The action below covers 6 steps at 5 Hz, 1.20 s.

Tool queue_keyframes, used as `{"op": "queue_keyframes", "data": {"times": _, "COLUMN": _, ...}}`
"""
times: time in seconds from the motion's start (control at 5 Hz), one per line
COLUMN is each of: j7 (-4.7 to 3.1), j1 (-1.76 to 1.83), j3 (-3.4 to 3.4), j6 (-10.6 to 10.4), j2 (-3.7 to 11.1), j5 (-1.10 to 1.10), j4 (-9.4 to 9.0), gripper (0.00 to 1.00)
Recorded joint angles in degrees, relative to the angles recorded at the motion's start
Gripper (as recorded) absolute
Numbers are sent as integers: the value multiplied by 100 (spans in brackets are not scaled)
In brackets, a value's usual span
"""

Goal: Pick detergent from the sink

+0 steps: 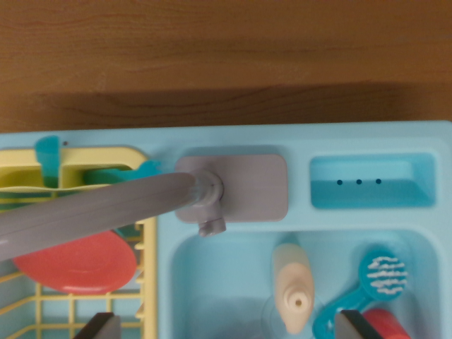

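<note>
Detergent: the cream bottle (293, 288) lies in the sink basin, cap end toward the bottom of the wrist view. It sits about in the middle of the basin.

Sink: a light blue toy sink (233, 141) fills the lower part of the view. Its back edge runs straight across, with brown wood table (226, 56) above it.

Basin room: there is bare blue floor to the wrist view's left of the bottle, up to the basin's rounded wall. To the right the space is tight.

Brush: a blue brush (381, 277) with white bristles lies just beside the bottle on the wrist view's right. Its handle curves down toward the bottle's lower end.

Red thing: a red object (388, 323) pokes out at the bottom right, partly hidden. It is hard to tell what it is.

Faucet: a grey tap (106, 212) reaches from its grey base (247, 185) out to the left, over the rack, not over the bottle.

Soap tray: a small blue pocket (371, 182) with three holes sits behind the basin on the right.

Rack: a yellow dish rack (148, 282) stands left of the basin, holding a red plate (78, 265).

Gripper: only two dark fingertips (99, 326) show at the bottom edge, one over the rack and one near the brush handle. The gripper (227, 328) is spread wide with nothing between the tips, and the bottle lies in the gap.
</note>
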Motion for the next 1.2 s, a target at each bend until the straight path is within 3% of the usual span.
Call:
{"op": "queue_keyframes", "data": {"times": 0.2, "j7": 0, "j1": 0, "j3": 0, "j6": 0, "j2": 0, "j5": 0, "j4": 0, "gripper": 0}}
{"op": "queue_keyframes", "data": {"times": 0.4, "j7": -77, "j1": -22, "j3": -20, "j6": -266, "j2": 67, "j5": 21, "j4": -204, "gripper": 0}}
{"op": "queue_keyframes", "data": {"times": 0.6, "j7": -77, "j1": -22, "j3": -20, "j6": -266, "j2": 67, "j5": 21, "j4": -204, "gripper": 0}}
{"op": "queue_keyframes", "data": {"times": 0.8, "j7": -156, "j1": -43, "j3": -40, "j6": -535, "j2": 136, "j5": 43, "j4": -410, "gripper": 0}}
{"op": "queue_keyframes", "data": {"times": 1.0, "j7": -156, "j1": -43, "j3": -40, "j6": -535, "j2": 136, "j5": 43, "j4": -410, "gripper": 0}}
{"op": "queue_keyframes", "data": {"times": 1.2, "j7": -232, "j1": -65, "j3": -59, "j6": -798, "j2": 202, "j5": 64, "j4": -611, "gripper": 0}}
